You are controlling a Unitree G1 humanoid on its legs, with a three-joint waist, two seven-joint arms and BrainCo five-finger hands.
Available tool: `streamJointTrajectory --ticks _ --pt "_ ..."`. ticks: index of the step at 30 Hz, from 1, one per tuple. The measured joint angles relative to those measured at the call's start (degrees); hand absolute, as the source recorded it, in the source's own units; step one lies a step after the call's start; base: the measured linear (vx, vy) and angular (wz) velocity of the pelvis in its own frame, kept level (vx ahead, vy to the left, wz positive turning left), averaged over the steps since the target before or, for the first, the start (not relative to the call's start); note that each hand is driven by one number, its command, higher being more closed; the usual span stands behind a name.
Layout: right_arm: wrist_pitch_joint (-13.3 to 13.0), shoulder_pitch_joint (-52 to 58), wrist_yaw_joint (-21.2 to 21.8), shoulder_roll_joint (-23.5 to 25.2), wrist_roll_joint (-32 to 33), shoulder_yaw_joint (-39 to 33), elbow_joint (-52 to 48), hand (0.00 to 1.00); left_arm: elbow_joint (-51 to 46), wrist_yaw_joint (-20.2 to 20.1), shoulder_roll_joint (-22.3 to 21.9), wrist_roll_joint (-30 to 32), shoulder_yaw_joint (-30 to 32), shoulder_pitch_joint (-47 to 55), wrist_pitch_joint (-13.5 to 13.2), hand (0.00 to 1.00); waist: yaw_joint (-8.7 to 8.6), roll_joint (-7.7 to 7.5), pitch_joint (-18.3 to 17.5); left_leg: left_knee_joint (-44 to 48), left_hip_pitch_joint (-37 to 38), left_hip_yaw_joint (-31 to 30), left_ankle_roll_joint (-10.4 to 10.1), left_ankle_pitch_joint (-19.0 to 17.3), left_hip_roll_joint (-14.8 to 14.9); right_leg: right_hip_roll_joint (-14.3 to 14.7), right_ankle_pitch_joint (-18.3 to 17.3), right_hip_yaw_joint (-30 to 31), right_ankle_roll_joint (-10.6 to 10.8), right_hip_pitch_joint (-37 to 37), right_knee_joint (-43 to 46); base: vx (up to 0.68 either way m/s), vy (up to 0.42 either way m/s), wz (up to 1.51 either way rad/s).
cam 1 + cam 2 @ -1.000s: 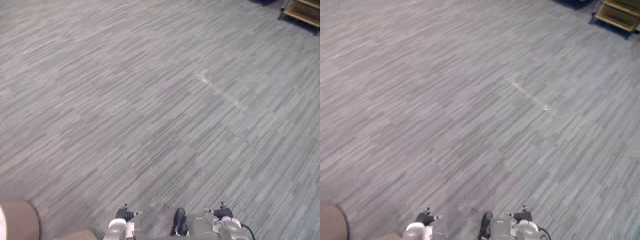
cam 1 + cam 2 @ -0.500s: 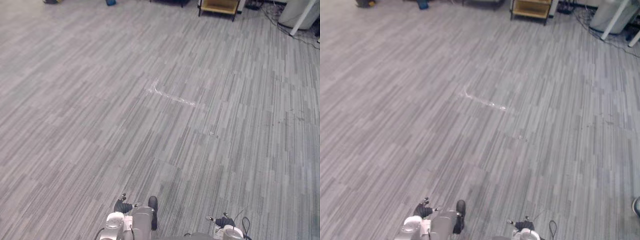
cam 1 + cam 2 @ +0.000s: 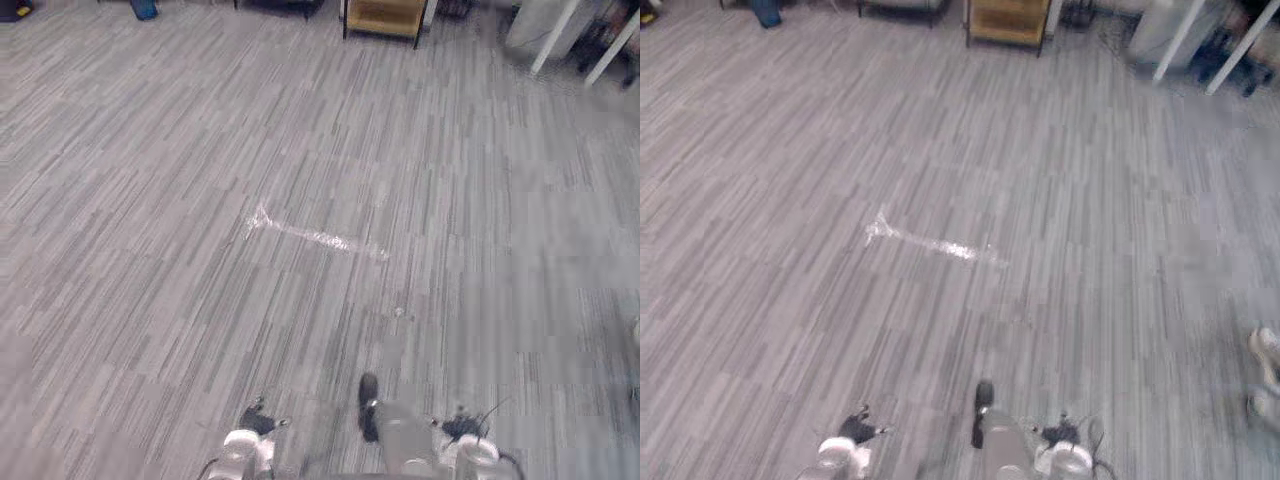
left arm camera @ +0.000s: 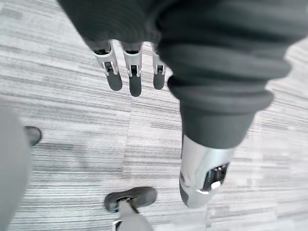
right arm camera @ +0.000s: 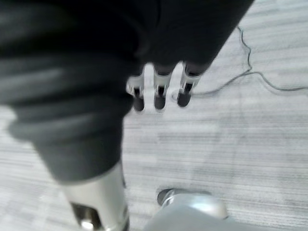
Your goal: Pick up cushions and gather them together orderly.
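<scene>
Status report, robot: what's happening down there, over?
Left hand open, empty. Right hand open, empty. No cushion picked up yet. Grey floor ahead, pale streak on it, wooden shelf far off.

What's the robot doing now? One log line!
left hand: open, empty | right hand: open, empty | floor: tape mark | far: wooden shelf

The left hand [image 4: 144, 24] has a dark ribbed cover [image 4: 216, 62] over its back and wrist. Its slim silver fingers [image 4: 134, 72] end in dark tips, and the thumb [image 4: 204, 171] is silver. The right hand [image 5: 159, 33] looks the same.
</scene>
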Motion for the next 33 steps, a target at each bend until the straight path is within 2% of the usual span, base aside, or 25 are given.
streamJointTrajectory --ticks 1,3,5,6,8,9,10,11,12,13,15,16,18,19,20,21,22,23,25,26,28,29,30,32,33 --pt "0.00 0.56 -0.03 0.38 0.05 0.27 -0.83 0.00 -0.94 -0.04 -0.46 -0.06 1.10 0.03 0.06 0.00 0.08 0.12 0.17 11.31 -4.77 0.15 -0.84 3.22 1.42 0.31 -1.26 0.00 -0.49 3.04 -1.15 0.44 -0.185 0.00" --pt "-0.06 0.58 -0.41 1.39 0.20 0.43 -0.93 0.00 -2.98 -0.01 -0.68 -0.08 2.08 0.19 -0.13 0.00 0.95 0.05 0.65 27.60 -11.73 2.85 0.70 -0.03 4.85 1.95 -2.66 0.21 -1.99 10.87 -4.48 0.50 -0.173 -0.18" --pt "-0.23 0.65 -0.46 2.69 0.46 1.30 -1.32 0.00 -4.98 0.04 -0.43 -0.19 1.70 0.41 -0.29 0.00 2.21 -1.53 0.97 29.40 -17.68 6.94 2.41 -3.13 5.56 1.77 -4.83 1.01 -1.73 18.15 -9.31 0.44 -0.111 -0.17" --pt "-0.24 0.69 -0.47 2.70 0.83 1.41 -1.94 0.00 -6.09 -0.04 -0.50 -0.34 1.23 0.56 -0.47 0.00 2.67 -1.54 0.88 24.88 -21.01 9.22 3.34 -4.70 5.41 1.75 -5.78 1.79 -1.81 20.75 -11.48 0.50 -0.032 -0.29" --pt "-0.25 -0.21 -0.48 2.56 1.20 0.97 -1.57 0.00 -6.69 -0.02 -0.61 -0.88 1.23 0.55 -1.17 0.00 3.69 -1.14 0.81 7.90 -24.42 11.33 3.23 -5.57 2.48 0.79 -6.71 3.34 -0.66 23.97 -13.57 0.53 0.026 -0.41" --pt "-0.27 -0.92 -0.48 2.40 1.24 0.85 -0.95 0.00 -6.72 0.01 -0.55 -1.27 1.24 0.57 -1.48 0.00 4.04 -1.06 0.83 -3.60 -25.15 11.18 2.61 -3.57 0.19 0.05 -7.68 4.20 0.18 25.83 -14.78 0.50 0.094 -0.44" --pt "-0.21 -0.81 -0.49 2.16 1.24 0.60 -0.01 0.00 -6.62 0.03 -0.44 -1.27 1.03 0.85 -1.48 0.00 4.38 -0.52 0.61 -15.71 -24.95 10.90 1.21 0.80 -1.19 -0.18 -8.35 5.15 1.22 28.32 -17.12 0.53 0.125 -0.47" --pt "-0.20 -0.60 -0.51 1.75 1.21 0.69 0.54 0.00 -6.63 0.03 -0.37 -1.32 0.75 1.26 -1.50 0.00 4.69 0.25 0.16 -20.22 -25.51 10.56 0.27 3.46 -1.17 0.36 -8.74 6.02 1.94 30.08 -18.71 0.59 0.188 -0.60" --pt "-0.14 -0.73 -0.50 1.48 1.18 1.00 1.85 0.00 -6.41 0.01 0.23 -1.31 0.33 1.18 -1.50 0.00 5.53 0.07 0.02 -18.50 -25.85 10.30 2.16 9.12 -1.25 0.11 -9.50 7.44 2.67 32.15 -19.90 0.65 0.183 -0.56" --pt "0.04 -0.55 -0.44 1.81 1.14 1.18 2.48 0.00 -6.10 -0.04 1.12 -1.25 -0.06 1.04 -1.45 0.00 5.58 -1.36 -0.82 -17.24 -25.72 9.64 5.84 9.44 -3.16 -1.71 -9.47 8.61 2.84 33.46 -20.21 0.68 0.178 -0.35" --pt "0.01 0.21 -0.32 1.66 1.08 1.10 2.53 0.00 -5.78 -0.30 2.63 -1.23 0.00 1.03 -1.40 0.00 4.86 -3.54 -1.37 -13.72 -26.19 9.27 9.56 6.13 -5.27 -3.71 -8.58 9.88 4.09 31.24 -13.78 0.67 0.168 0.15" --pt "0.01 0.58 -0.29 1.32 1.05 1.00 3.20 0.00 -5.25 -0.52 2.81 -1.24 -0.02 1.01 -1.38 0.00 4.65 -4.16 -1.57 -11.35 -25.16 9.21 9.11 2.71 -5.62 -3.80 -7.90 11.11 6.98 28.91 -5.46 0.77 0.202 0.27" --pt "0.02 0.56 0.00 1.45 0.88 1.05 4.18 0.00 -3.66 -0.86 4.16 -1.47 -0.27 0.94 -1.26 0.00 3.97 -5.19 -1.45 -11.02 -20.58 8.80 9.03 -1.64 -6.53 -4.01 -3.07 13.98 18.73 22.13 14.66 0.56 0.129 0.14" --pt "-0.20 0.59 0.28 1.65 0.59 1.12 4.16 0.00 -2.90 -0.91 4.51 -1.51 -0.62 0.76 -0.93 0.00 3.51 -5.30 -1.43 -11.47 -17.97 8.12 9.01 -2.94 -7.04 -3.98 -3.08 14.06 18.72 19.19 22.45 0.60 0.081 0.14" --pt "-0.23 0.91 0.70 1.72 0.52 1.15 4.05 0.00 -1.82 -1.01 4.62 -1.49 -1.52 0.81 -0.42 0.00 3.01 -5.21 -1.37 -13.82 -12.83 7.76 9.10 -3.87 -7.62 -4.96 -4.21 12.36 17.42 15.61 30.85 0.60 0.066 0.13" --pt "-0.30 1.13 0.98 1.68 0.63 1.15 3.64 0.00 -1.37 -1.03 4.85 -1.50 -2.71 0.84 -0.22 0.00 3.19 -5.10 -1.28 -16.88 -8.49 7.17 9.10 -3.88 -8.16 -5.49 -6.15 10.21 15.03 12.99 33.65 0.70 0.037 0.14" --pt "-0.54 1.11 1.12 1.13 0.56 1.36 3.08 0.00 -0.87 -1.09 4.89 -1.50 -3.48 0.73 -0.07 0.00 2.67 -4.50 -0.92 -20.35 -3.79 6.38 9.13 -3.89 -8.01 -5.64 -8.43 7.43 10.71 10.32 33.11 0.55 -0.029 0.22" --pt "-0.76 1.26 1.13 0.95 0.57 1.43 2.07 0.00 -0.90 -1.11 4.77 -1.51 -3.66 0.67 -0.07 0.00 2.20 -4.06 -0.68 -22.29 -0.68 5.67 9.13 -3.89 -7.44 -5.34 -10.06 4.50 7.86 8.43 29.20 0.53 -0.063 0.41" --pt "-1.16 1.22 1.18 0.95 0.61 1.67 1.32 0.00 -1.01 -1.12 4.75 -1.51 -4.03 0.48 -0.11 0.00 1.23 -3.55 -0.39 -23.48 2.27 4.53 9.13 -3.90 -6.30 -4.31 -10.48 1.69 6.16 3.89 16.20 0.46 -0.132 0.50" --pt "-1.18 1.09 1.17 0.94 0.70 1.67 1.22 0.00 -1.05 -1.12 4.80 -1.50 -4.64 0.51 -0.13 0.00 0.91 -3.58 -0.41 -24.06 3.29 4.28 9.04 -3.95 -5.77 -3.65 -8.45 1.70 6.33 2.33 9.00 0.50 -0.208 0.61" --pt "-1.11 2.07 1.15 1.12 0.72 1.72 1.74 0.00 -1.03 -1.20 4.95 -1.41 -5.07 1.25 -0.21 0.00 0.25 -5.20 -0.81 -26.62 7.51 2.80 5.89 -5.93 -5.76 -3.26 5.49 2.70 6.78 1.02 -11.75 0.63 -0.312 0.72" --pt "-0.86 2.69 1.15 1.07 0.72 1.64 2.13 0.00 -0.89 -1.22 4.83 -1.20 -4.96 1.44 -0.26 0.00 -0.08 -5.38 -0.94 -27.01 9.27 1.42 4.43 -7.21 -5.40 -3.01 12.30 3.43 5.20 1.24 -10.69 0.65 -0.332 0.40" --pt "-0.70 2.66 1.19 0.26 0.65 0.55 2.08 0.00 0.13 -1.36 3.54 -1.14 -4.59 1.21 -0.37 0.00 0.24 -2.72 -1.47 -25.94 9.74 0.33 3.95 -7.30 -2.93 -1.50 8.26 2.97 3.00 0.23 -5.90 0.42 -0.225 0.15" --pt "-0.80 2.60 1.23 -0.35 0.68 -0.34 1.70 0.00 0.43 -1.29 2.41 -1.10 -4.35 1.21 -0.28 0.00 0.20 -1.23 -1.58 -19.42 7.93 -0.68 3.85 -7.24 -1.46 -0.57 3.37 1.88 1.74 -0.08 -1.51 0.48 -0.274 0.01" --pt "-0.77 3.02 1.22 0.08 0.75 -0.72 1.63 0.00 0.54 -1.42 1.61 -0.93 -2.93 1.21 -0.25 0.00 -0.01 -0.50 -1.76 -12.28 5.51 -1.41 2.80 -6.69 -0.27 0.06 1.49 0.89 1.24 1.56 -0.99 0.56 -0.328 0.30"
